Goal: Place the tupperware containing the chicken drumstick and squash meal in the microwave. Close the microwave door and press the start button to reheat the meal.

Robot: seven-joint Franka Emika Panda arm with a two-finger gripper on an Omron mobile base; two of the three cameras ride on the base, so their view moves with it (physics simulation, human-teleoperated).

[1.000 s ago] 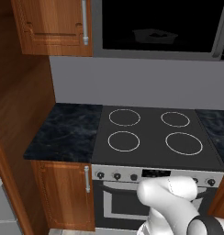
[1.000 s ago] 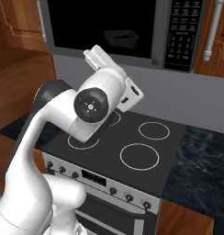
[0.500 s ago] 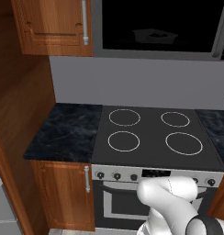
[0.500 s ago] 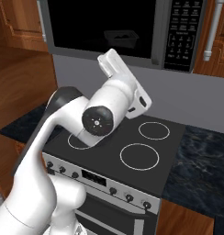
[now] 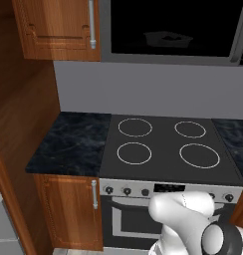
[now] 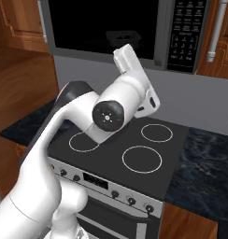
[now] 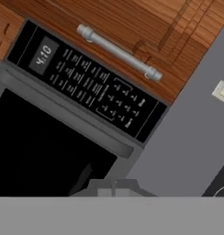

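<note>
The wide black-fronted, grey-framed microwave [image 6: 120, 32] hangs above the cooktop [image 6: 130, 149] — its keypad [image 7: 88, 85] lies straight ahead of the raised hand, door apparently closed; finger spread: cannot tell.

You can see in the right base view that the arm [image 6: 111, 112] has changed its pose during the last second. The round dark joint cap was first over the back left burner; now it sits further right and lower, still over the back left burner. The hand [image 6: 132, 70] has swung upward and now points steeply up toward the microwave [image 6: 134, 28]. In the left base view, only the arm moved.
</note>
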